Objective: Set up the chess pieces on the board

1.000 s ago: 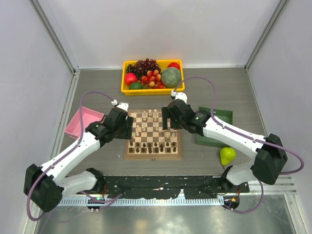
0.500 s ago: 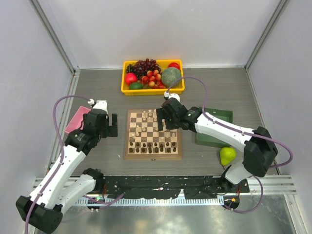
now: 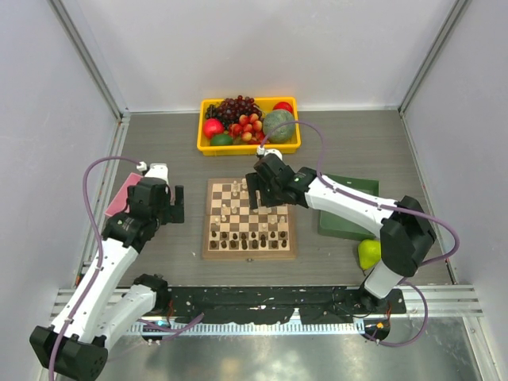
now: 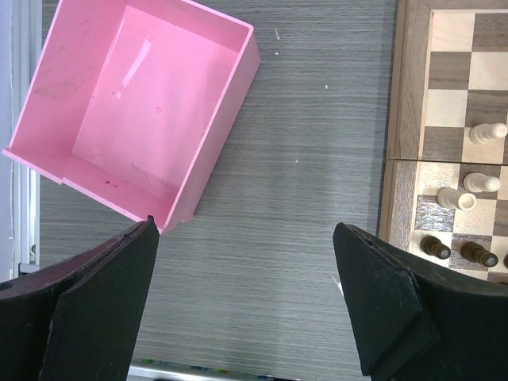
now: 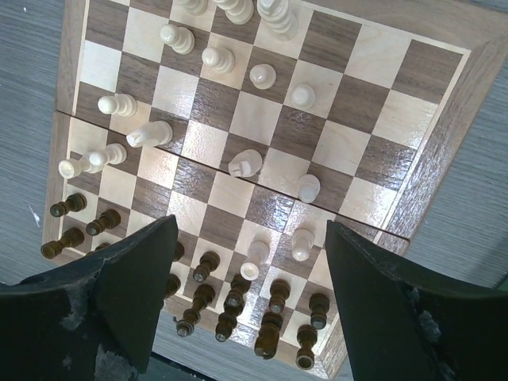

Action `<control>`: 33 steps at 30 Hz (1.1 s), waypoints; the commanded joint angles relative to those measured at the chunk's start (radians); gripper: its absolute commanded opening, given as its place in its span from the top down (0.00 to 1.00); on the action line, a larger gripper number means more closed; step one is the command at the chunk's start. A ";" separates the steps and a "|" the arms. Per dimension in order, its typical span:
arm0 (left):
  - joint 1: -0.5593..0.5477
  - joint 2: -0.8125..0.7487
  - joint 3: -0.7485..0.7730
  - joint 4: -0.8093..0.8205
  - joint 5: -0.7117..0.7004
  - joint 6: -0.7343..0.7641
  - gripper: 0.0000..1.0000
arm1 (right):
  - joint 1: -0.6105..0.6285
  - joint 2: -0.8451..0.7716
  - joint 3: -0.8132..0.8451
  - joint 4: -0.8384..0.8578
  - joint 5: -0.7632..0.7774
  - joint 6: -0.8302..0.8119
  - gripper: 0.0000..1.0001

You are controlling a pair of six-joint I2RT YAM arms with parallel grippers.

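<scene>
The board (image 3: 250, 253) lies in the middle of the table. Cream chess pieces (image 5: 244, 163) are scattered over its far and middle squares. Dark chess pieces (image 5: 206, 266) stand in rows along its near edge. My right gripper (image 3: 255, 190) hovers over the board's middle, and in the right wrist view it (image 5: 250, 226) is open above a few cream and dark pieces, holding nothing. My left gripper (image 3: 176, 205) is off the board's left side. In the left wrist view it (image 4: 244, 230) is wide open over bare table, with the board's left edge (image 4: 397, 119) beside its right finger.
A pink tray (image 4: 143, 119) lies just left of the left gripper. A yellow bin (image 3: 246, 149) of fruit stands behind the board. A green tray (image 3: 349, 206) sits right of the board under the right arm, and a pear (image 3: 370, 252) lies near it.
The left gripper has opened and pulled back leftwards off the board. The right gripper has moved left and further over the board, its jaws slightly narrower.
</scene>
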State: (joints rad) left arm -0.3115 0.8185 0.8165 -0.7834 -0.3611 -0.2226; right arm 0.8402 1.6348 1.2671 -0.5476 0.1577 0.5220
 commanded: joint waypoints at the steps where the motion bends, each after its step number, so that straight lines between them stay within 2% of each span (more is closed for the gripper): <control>1: 0.015 -0.010 0.001 0.026 -0.022 0.016 0.00 | -0.004 0.014 0.061 -0.003 0.003 -0.011 0.19; 6: 0.023 -0.016 0.000 0.023 -0.058 0.012 0.00 | -0.004 0.031 0.089 -0.008 0.006 -0.013 0.19; 12: 0.025 -0.028 -0.008 0.012 -0.082 0.003 0.00 | -0.004 0.059 0.121 -0.015 0.020 -0.017 0.25; 25: 0.023 -0.027 -0.004 0.007 -0.108 0.008 0.00 | -0.035 0.036 0.158 -0.038 0.114 -0.025 0.24; 33: 0.023 -0.018 -0.002 0.009 -0.101 0.011 0.00 | -0.026 0.028 0.129 -0.028 0.028 -0.011 0.23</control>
State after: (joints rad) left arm -0.2924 0.8040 0.8127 -0.7834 -0.4454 -0.2230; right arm 0.8051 1.7039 1.3857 -0.5949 0.2268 0.5030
